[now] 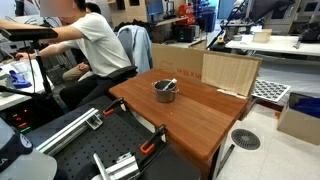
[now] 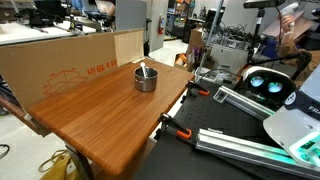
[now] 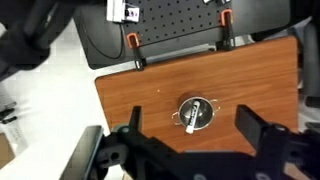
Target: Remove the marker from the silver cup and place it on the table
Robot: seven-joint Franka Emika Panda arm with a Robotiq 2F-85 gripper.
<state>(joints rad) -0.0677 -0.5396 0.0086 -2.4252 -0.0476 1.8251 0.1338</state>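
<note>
The silver cup [image 3: 195,113] stands upright on the reddish-brown table [image 3: 130,95], near its middle. The marker [image 3: 193,110] lies slanted inside the cup, white with a black label, one end leaning on the rim. In the wrist view my gripper [image 3: 192,120] hangs high above the cup, open and empty, with one finger on each side of the cup. The cup also shows in both exterior views [image 1: 165,90] [image 2: 146,78], with the marker [image 1: 170,84] [image 2: 142,70] sticking up from it. The gripper is out of view in both exterior views.
A pale plywood board [image 1: 230,72] and a cardboard box [image 2: 70,60] stand along the table's far edge. Orange clamps [image 3: 133,42] [image 3: 226,18] grip the edge nearest the robot base. A seated person [image 1: 100,40] is beyond the table.
</note>
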